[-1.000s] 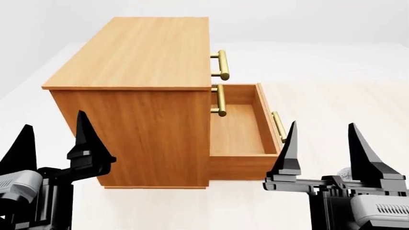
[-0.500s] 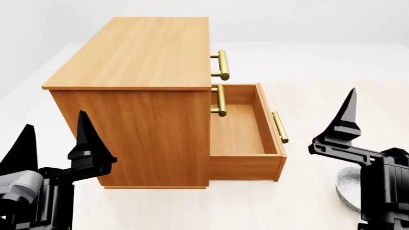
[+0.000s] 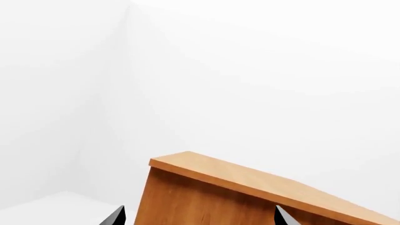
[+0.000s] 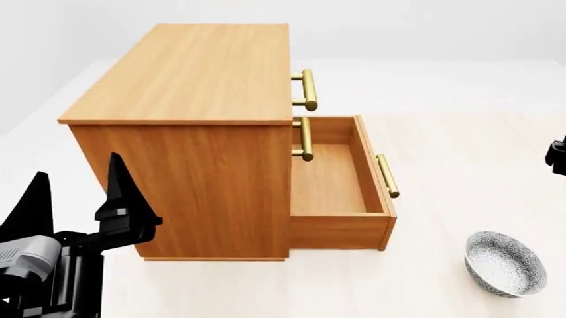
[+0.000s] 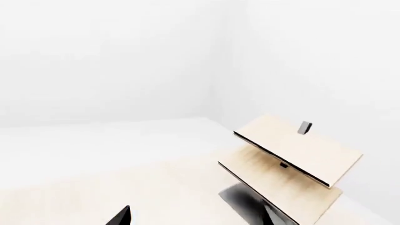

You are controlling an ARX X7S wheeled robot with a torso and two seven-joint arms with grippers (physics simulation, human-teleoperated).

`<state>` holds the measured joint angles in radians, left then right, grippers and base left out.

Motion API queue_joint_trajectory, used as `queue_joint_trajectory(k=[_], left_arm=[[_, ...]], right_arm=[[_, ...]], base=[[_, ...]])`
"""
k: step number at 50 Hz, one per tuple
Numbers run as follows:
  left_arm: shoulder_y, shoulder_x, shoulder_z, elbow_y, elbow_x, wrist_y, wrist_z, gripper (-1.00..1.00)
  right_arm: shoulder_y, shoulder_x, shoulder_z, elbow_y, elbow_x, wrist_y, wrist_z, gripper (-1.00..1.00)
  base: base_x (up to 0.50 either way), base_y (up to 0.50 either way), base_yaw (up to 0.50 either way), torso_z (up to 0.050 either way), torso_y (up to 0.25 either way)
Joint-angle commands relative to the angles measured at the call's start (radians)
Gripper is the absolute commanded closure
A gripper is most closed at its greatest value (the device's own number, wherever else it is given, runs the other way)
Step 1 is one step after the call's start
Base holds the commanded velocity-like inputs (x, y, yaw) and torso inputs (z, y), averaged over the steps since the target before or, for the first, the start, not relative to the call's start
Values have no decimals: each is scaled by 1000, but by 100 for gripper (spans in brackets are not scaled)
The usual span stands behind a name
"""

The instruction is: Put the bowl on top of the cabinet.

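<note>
Evidently the bowl (image 4: 505, 262) sits ungrasped on the floor beside the cabinet (image 4: 190, 79), since the left gripper (image 4: 75, 202) hangs wide open, empty.

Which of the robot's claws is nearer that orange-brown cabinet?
Left. The left gripper hovers open right beside the cabinet. The right arm barely shows at the far edge, beyond the open drawer.

- Left claw (image 4: 75, 199) sits low at the head view's left, black pointed fingers (image 4: 119, 192) spread apart and aimed upward, gripping nothing.
- Right claw (image 4: 557, 156) barely shows at the right edge; its spread is unclear.
</note>
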<state>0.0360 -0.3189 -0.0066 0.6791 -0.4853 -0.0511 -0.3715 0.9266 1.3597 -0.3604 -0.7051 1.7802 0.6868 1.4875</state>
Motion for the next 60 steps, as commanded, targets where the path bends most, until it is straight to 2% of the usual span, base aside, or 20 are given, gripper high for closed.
queue_joint_trajectory(k=[1,11,16,28,45,52,60], left_arm=[[-2,-3,5,-1,-1,0,-4,-100],[-1,-6,7,-3,-4,2,-7,-100],[0,-6,11,-7,-1,5,-7,-100],[-3,-8,19,-14,1,9,-7,-100],[-7,-12,25,-19,-1,12,-11,-100],[-6,-14,24,-21,-4,13,-14,-100],[-3,-17,25,-18,-7,15,-16,-100]], right_arm=[[774,72,-690,222,326,104,83,-100],[809,-40,-652,409,355,28,-71,-100],[774,-67,-624,446,330,-109,-162,-100],[665,-137,-624,567,392,-271,-282,-100],[532,-116,-690,582,400,-323,-259,-100],[556,-122,-704,589,418,-268,-186,-100],[542,-112,-707,574,431,-271,-180,-100]], base=[[0,0,0,0,0],[0,0,0,0,0],[0,0,0,0,0],[0,0,0,0,0],[0,0,0,0,0],[0,0,0,0,0],[0,0,0,0,0]])
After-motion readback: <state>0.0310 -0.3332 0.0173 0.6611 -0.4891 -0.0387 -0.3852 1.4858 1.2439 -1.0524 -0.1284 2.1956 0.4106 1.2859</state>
